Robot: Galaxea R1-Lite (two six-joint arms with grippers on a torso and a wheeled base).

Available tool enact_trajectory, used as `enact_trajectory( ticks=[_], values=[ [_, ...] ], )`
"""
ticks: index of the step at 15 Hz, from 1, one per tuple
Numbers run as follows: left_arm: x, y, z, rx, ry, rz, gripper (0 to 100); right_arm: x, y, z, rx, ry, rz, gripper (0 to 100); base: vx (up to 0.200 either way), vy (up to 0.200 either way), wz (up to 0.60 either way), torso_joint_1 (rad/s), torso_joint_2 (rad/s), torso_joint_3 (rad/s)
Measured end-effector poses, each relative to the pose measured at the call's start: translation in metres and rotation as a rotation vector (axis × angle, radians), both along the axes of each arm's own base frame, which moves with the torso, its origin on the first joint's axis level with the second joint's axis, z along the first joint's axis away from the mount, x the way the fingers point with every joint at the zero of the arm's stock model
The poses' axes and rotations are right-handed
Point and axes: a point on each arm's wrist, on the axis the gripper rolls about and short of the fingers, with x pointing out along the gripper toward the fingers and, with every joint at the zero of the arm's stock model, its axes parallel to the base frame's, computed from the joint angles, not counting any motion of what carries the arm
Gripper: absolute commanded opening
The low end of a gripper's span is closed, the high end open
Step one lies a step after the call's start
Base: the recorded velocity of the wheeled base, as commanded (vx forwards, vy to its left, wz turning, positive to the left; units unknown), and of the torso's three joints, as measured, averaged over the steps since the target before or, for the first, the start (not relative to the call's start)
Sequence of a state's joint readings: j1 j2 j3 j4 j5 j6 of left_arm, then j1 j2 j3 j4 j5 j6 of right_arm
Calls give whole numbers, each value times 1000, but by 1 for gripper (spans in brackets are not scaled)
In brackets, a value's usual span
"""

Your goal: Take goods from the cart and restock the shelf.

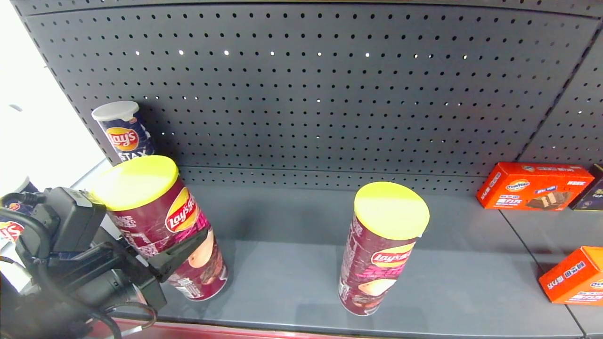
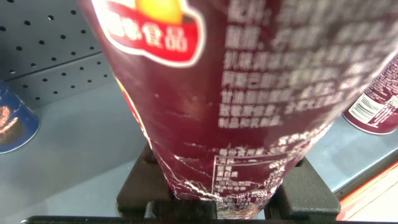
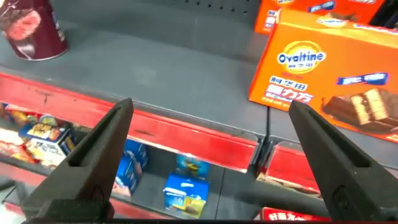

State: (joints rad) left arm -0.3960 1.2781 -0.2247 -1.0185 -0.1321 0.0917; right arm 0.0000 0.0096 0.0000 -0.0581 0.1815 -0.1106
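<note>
Within left gripper (image 2: 224, 196) — glossy cylindrical can (image 1: 160, 212).

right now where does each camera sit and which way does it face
Head view: on the head, looking forward and down at the grey shelf; the left gripper, at left, is shut on the held can.
Left wrist view: on the left wrist, looking along its fingers at that can close up.
Right wrist view: on the right wrist, facing the shelf edge and an orange box; the open right gripper frames them.
Shared: held can in head and left wrist views; orange box in head and right wrist.
</note>
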Motion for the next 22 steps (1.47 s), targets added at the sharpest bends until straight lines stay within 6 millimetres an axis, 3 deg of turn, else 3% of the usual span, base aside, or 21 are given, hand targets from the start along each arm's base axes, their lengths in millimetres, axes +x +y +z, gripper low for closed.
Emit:
enact_trajectory(
  ticks=[5,10,13,18,22],
  values=[
    [1,0,2,-1,-8,0,0,-1,-6,-3,163,30,-249,100,0,0,0,0,0,0],
    [1,0,3,-1,-11,2,0,-1,-4,-6,109,51,-197,100,0,0,0,0,0,0],
    [7,-7,14,-14,-49,-21,0,-1,-4,-6,105,51,-182,100,0,0,0,0,0,0],
    [19,-30,26,-32,-68,-99,0,-1,-4,-5,106,51,-181,100,0,0,0,0,0,0],
    [28,-43,22,-19,-40,-123,0,-1,-4,-5,107,51,-182,100,0,0,0,0,0,0]
  ],
)
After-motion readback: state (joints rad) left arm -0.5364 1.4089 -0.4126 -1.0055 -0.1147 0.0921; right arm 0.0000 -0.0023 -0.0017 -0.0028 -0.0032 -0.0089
